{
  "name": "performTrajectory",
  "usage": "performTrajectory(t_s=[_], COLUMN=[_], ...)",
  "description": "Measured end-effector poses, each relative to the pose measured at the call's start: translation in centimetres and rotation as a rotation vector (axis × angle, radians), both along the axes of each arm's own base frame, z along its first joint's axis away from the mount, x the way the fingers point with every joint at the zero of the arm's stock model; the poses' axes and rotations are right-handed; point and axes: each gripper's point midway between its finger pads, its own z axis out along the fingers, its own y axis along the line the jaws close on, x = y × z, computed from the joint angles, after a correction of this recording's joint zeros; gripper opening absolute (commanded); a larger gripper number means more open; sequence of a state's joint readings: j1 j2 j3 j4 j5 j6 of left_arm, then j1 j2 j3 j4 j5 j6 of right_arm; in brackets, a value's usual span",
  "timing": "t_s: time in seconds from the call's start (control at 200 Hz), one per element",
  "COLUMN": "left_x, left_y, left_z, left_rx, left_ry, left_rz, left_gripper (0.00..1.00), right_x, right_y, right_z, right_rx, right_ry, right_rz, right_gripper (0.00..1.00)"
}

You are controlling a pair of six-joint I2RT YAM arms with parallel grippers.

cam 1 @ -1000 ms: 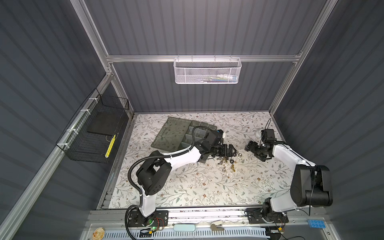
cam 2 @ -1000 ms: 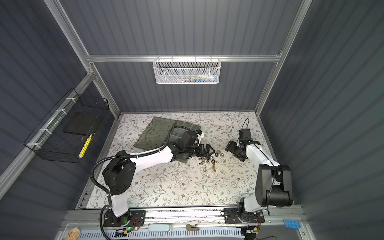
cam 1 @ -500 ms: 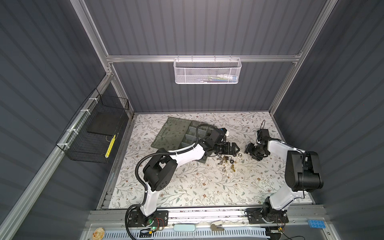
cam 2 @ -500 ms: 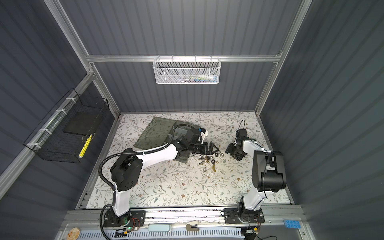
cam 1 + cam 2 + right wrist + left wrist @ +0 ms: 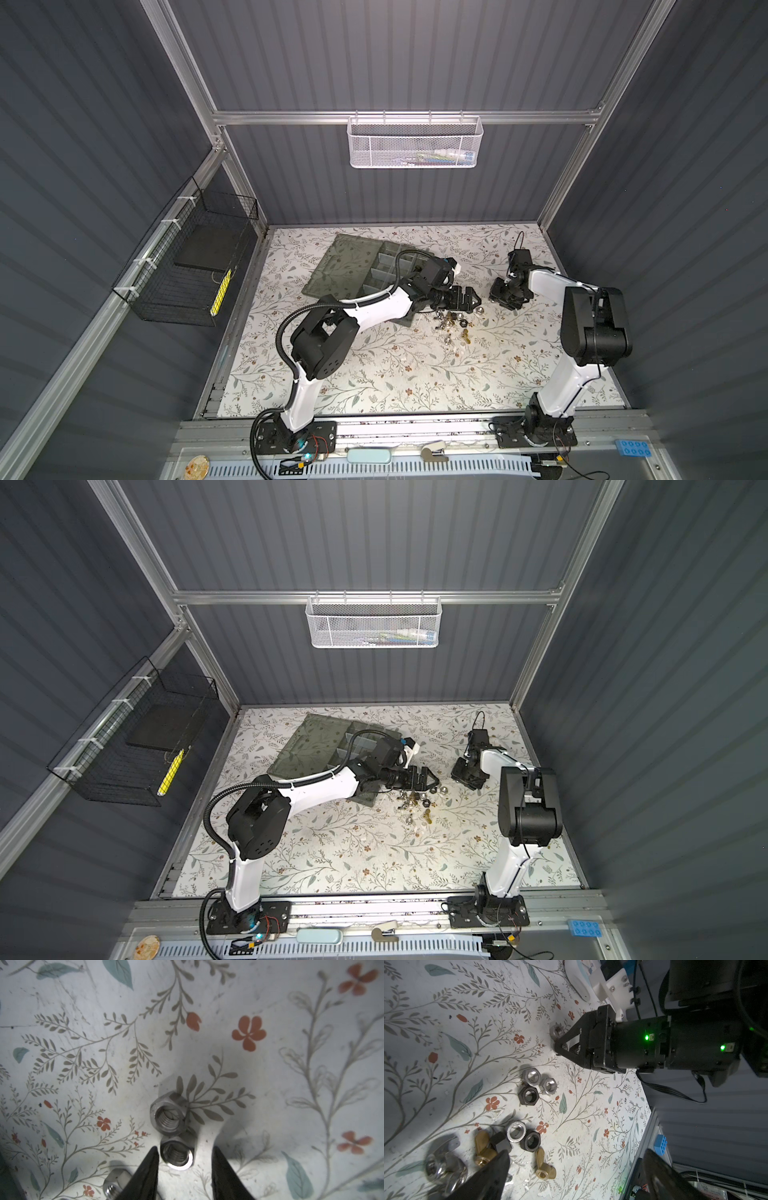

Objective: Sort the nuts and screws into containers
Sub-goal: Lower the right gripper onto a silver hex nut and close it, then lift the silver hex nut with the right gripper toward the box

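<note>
Between the right fingers point(image 5: 150, 1172) (narrowly apart, not gripping) lies a silver nut point(image 5: 177, 1155)

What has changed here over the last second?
The right arm swung its elbow inward; the right claw now straddles a silver nut, not yet gripping. The left claw edged slightly towards the pile, open. Nothing taken or dropped. Box and pile stayed put.

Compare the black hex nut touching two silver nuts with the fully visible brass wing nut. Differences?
Colour: the black hex nut is matt black, the brass wing nut shiny gold. Shape: the hex nut is a six-sided ring; the wing nut has two wings. Contact: the hex nut touches two silver nuts; the wing nut lies clear of those. Both rest loose on the floral table.
</note>
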State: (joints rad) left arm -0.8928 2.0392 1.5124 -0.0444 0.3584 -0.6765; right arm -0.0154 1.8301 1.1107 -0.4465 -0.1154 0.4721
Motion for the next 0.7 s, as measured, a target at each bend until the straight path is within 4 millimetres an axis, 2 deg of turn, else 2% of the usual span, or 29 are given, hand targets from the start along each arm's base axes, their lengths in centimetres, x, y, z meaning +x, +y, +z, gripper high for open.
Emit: performTrajectory(t_s=[0.14,0.355,0.7], left_x=[0.2,0.6,0.8], left_y=[0.2,0.5,0.9], left_z=[-0.1,0.0,-0.5], left_rx=[0.004,0.002,0.011], left_ry=[0.002,0.002,0.006], left_rz=[-0.002,0.005,0.009], left_gripper=[1.00,1.00,1.00], right_x=[0.2,0.5,0.5], right_y=[0.6,1.5,0.9], right_z=[-0.1,-0.2,-0.3], right_rx=[-0.039,-0.103,-0.144], right_ry=[0.017,0.038,0.079], right_rz=[0.033,0.079,0.093], right_gripper=[0.34,0.34,0.29])
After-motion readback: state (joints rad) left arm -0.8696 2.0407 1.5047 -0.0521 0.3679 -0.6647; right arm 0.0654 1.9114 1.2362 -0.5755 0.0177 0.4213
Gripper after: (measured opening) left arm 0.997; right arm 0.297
